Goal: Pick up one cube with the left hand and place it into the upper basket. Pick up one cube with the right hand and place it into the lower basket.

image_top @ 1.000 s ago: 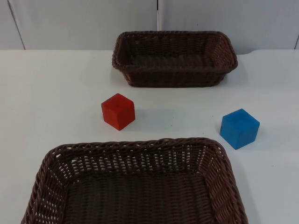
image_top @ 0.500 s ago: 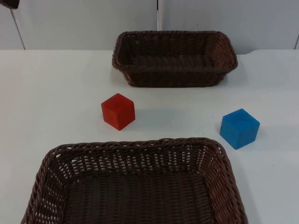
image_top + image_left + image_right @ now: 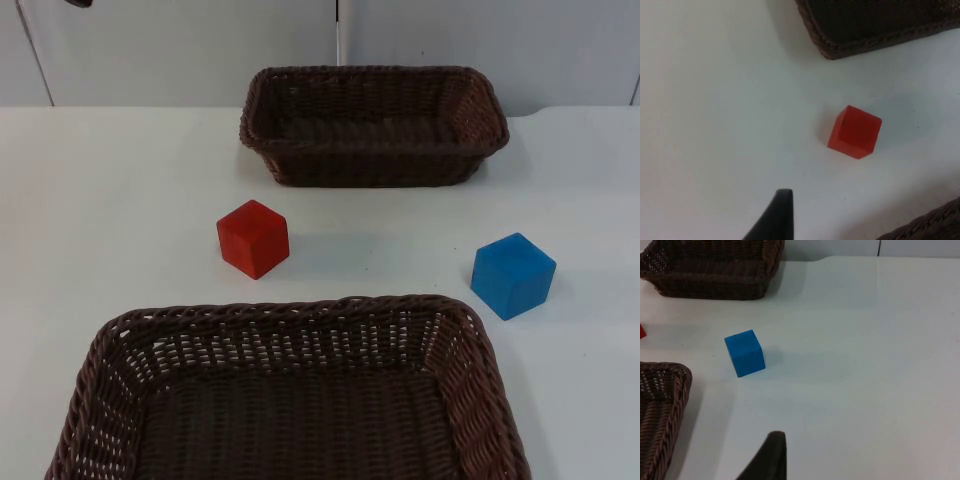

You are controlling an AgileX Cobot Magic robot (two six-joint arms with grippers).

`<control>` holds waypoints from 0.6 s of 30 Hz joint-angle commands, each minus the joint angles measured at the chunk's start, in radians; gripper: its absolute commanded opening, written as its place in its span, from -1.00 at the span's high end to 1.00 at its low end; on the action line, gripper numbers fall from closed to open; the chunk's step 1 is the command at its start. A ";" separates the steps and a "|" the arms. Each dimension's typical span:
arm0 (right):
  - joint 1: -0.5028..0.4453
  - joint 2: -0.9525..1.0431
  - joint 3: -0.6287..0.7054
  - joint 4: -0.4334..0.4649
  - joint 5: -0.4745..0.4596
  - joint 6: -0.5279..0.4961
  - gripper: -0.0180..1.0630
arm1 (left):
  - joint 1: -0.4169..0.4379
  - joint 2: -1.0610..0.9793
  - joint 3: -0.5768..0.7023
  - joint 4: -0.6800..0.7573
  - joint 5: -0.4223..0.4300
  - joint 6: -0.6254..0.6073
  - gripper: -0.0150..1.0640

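While apart from left claw (image 3: 777, 212) – red cube (image 3: 855, 132) – untouched

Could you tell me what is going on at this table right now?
Nothing is being held yet. The red cube and the blue cube sit on the white table between the upper basket and the lower basket, and both baskets have no cube in them. The left arm's camera looks down at the red cube, the right arm's at the blue one.

baskets: 2 (image 3: 373, 125) (image 3: 290, 395) | cubes: 2 — red cube (image 3: 253, 238), blue cube (image 3: 512, 275)
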 commanded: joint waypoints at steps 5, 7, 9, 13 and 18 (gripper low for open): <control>-0.002 -0.004 0.008 0.001 -0.002 0.002 -0.99 | -0.062 0.066 -0.062 -0.009 -0.018 0.016 -0.97; -0.002 -0.004 0.008 0.001 -0.002 0.002 -0.99 | -0.111 0.109 -0.098 0.018 -0.022 0.016 -0.97; -0.002 -0.004 0.008 0.001 -0.002 0.002 -0.99 | -0.128 0.128 -0.112 0.025 -0.022 0.016 -0.97; -0.002 -0.004 0.008 -0.001 0.002 0.002 -0.99 | -0.160 0.187 -0.142 0.044 -0.035 0.016 -0.97; -0.002 -0.004 0.008 -0.001 0.002 0.000 -0.99 | -0.168 0.269 -0.144 0.044 -0.092 0.010 -0.97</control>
